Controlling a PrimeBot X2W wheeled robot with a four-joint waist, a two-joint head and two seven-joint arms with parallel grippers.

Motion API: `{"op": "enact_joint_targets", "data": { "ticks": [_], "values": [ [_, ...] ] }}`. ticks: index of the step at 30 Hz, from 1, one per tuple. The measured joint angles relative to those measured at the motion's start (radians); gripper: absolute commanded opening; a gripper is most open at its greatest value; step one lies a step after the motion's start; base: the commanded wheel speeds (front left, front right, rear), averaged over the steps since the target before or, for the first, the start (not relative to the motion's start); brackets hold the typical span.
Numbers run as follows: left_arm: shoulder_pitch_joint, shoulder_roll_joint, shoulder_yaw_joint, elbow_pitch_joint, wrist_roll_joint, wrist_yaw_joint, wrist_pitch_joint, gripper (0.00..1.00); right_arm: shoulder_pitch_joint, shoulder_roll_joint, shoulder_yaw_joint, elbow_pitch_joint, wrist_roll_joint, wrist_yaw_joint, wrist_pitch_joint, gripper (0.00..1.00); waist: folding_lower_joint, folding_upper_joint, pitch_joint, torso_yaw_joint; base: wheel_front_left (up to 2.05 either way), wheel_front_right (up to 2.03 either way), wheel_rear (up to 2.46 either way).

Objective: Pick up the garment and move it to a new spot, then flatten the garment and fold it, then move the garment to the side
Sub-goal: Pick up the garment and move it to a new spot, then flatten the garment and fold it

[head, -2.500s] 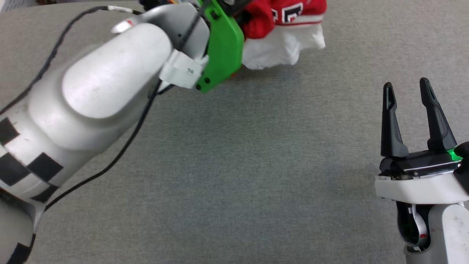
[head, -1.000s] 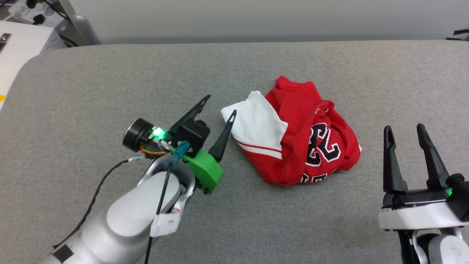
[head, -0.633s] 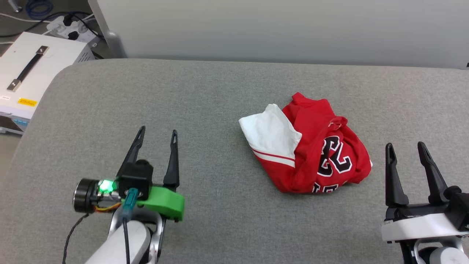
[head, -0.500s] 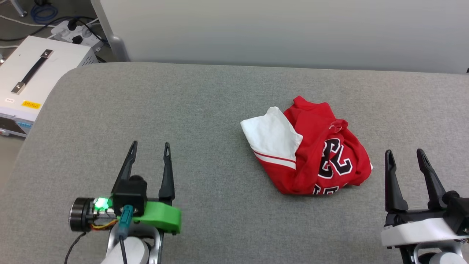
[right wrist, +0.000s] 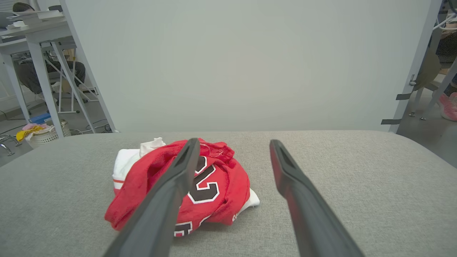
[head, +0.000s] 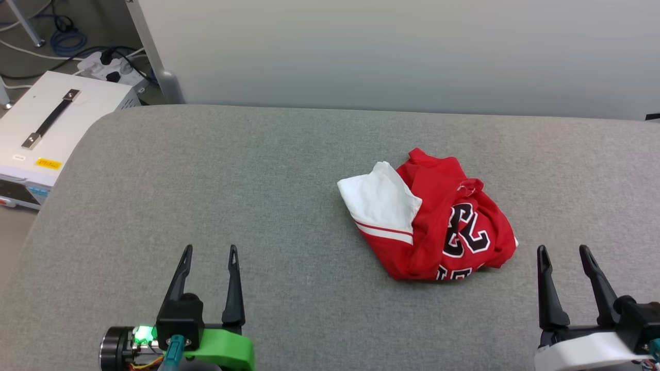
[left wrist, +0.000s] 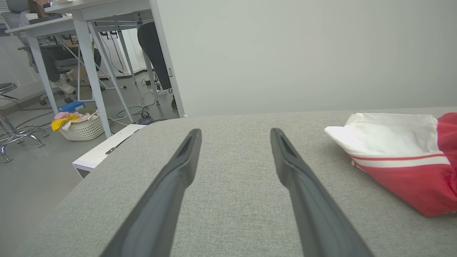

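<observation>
Lying crumpled on the grey padded table point(head: 247, 170), the shirt point(head: 438, 226) sits ahead of both pairs of fingers and between them, nearer the right gripper point(head: 562, 249) and touching neither. Its white sleeve faces the left gripper point(head: 210, 249), well apart from it. Both grippers have their fingers spread and released, grasping nothing, pointing forward over the table.

Soft, even, bright light; the garment point(head: 438, 226) throws only a faint shadow on the counter point(head: 258, 180), and wrist views bend lines near their edges
</observation>
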Motion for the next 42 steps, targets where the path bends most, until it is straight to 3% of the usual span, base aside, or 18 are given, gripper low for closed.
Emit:
{"op": "enact_joint_targets", "data": {
  "ticks": [13,23,35,38,42],
  "values": [
    [0.044,-0.07,0.091,0.034,0.074,-0.095,0.0,1.0,0.028,0.0,0.001,0.027,0.004,0.0,0.0,1.0,0.0,0.0,-0.022,-0.006,0.0,0.0,0.0],
    [0.01,-0.075,0.116,0.055,0.113,-0.172,0.0,1.0,0.025,0.0,0.017,0.028,0.006,0.0,0.0,1.0,0.0,0.0,-0.008,-0.015,0.0,0.0,0.0],
    [-0.464,-0.009,0.067,0.077,0.15,-0.36,0.0,1.0,-0.063,0.0,0.027,-0.007,0.002,0.0,0.0,1.0,0.0,0.0,0.093,-0.05,0.0,0.0,0.0],
    [-0.578,0.022,0.016,0.153,0.142,-0.391,-0.002,1.0,-0.088,0.0,0.035,-0.011,0.001,0.0,0.0,1.0,0.0,0.0,0.126,-0.063,0.0,0.0,0.0],
    [-0.736,0.055,-0.085,0.273,0.1,-0.401,0.019,1.0,-0.116,0.0,0.041,-0.021,0.002,0.0,0.0,1.0,0.0,0.0,0.17,-0.084,0.0,0.0,0.0]
  ]
}}
